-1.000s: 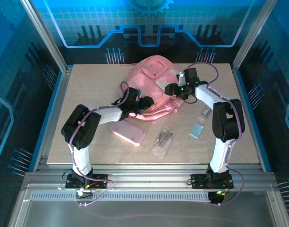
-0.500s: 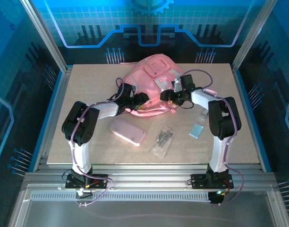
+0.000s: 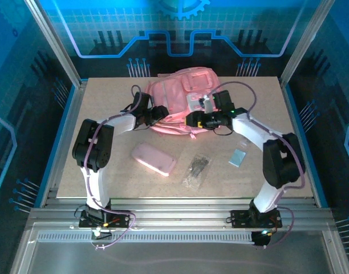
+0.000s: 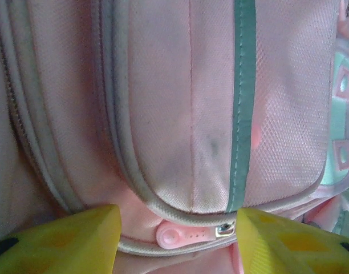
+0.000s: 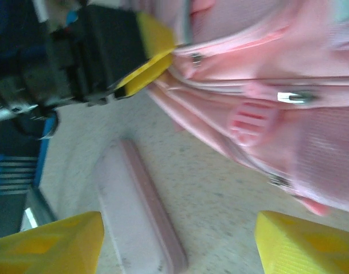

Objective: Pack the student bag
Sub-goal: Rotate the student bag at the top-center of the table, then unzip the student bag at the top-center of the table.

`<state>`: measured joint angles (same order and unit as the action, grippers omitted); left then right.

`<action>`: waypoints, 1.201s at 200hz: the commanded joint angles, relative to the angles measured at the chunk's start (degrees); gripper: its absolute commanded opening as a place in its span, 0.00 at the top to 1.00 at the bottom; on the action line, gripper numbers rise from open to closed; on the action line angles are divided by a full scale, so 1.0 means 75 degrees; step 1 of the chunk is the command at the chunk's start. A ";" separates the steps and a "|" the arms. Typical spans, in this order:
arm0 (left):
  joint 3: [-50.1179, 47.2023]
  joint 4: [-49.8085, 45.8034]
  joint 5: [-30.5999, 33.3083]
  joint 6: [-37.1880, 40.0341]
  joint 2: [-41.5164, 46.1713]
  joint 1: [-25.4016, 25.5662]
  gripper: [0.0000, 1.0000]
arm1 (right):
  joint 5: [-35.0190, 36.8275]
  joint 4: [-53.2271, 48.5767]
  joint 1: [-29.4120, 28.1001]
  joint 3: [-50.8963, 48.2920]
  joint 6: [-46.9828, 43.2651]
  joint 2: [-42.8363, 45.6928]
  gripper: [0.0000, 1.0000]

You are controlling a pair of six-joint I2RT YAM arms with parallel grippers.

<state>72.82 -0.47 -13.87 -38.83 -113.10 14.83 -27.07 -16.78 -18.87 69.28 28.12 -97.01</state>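
So the whole thing sits inside a boxed-in cell. The bench [image 3: 103, 100] is a tan, speckled board, evenly lit. Behind the bench there's a glowing blue back panel [image 3: 106, 28] with a fine grid, dark circuit-style lines and a gear graphic [image 3: 183, 7] up top. Slanted aluminium posts stand at the bench's far-left [image 3: 52, 40] and far-right [image 3: 308, 37] corners. Either side of the bench are dark blue see-through side walls [image 3: 15, 114] with the same circuit print. Along the bench's near edge runs a slotted aluminium rail [image 3: 180, 220], then a grey sheet [image 3: 174, 257].
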 commanded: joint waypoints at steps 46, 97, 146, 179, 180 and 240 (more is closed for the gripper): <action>0.0183 -0.1713 0.0064 0.0727 0.1368 0.0907 0.47 | 0.2241 0.0620 0.0972 -0.1622 0.1208 0.0694 0.33; 0.0400 -0.0605 -0.0968 -0.0069 0.0689 0.1127 0.49 | 0.1831 0.1761 0.1387 -0.1560 0.1915 -0.0408 0.27; 0.0595 0.0561 -0.1461 -0.1003 -0.0367 0.1114 0.48 | 0.1688 0.2585 0.1408 -0.1450 0.2468 -0.1264 0.25; 0.0914 0.1048 -0.1351 -0.1038 -0.0872 0.1108 0.49 | 0.1670 0.2808 0.1433 -0.1363 0.2641 -0.1581 0.37; 0.0911 0.1065 -0.1345 -0.1036 -0.0876 0.1112 0.49 | 0.1673 0.2810 0.1436 -0.1368 0.2639 -0.1589 0.37; 0.0933 0.2571 -0.1776 -0.1422 -0.1384 0.1058 0.53 | 0.1745 0.2755 0.1444 -0.1432 0.2597 -0.1702 0.75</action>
<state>77.34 9.47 -24.56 -48.16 -121.60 23.07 -14.33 4.32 -8.54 58.17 48.18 -108.68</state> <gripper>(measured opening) 0.478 0.268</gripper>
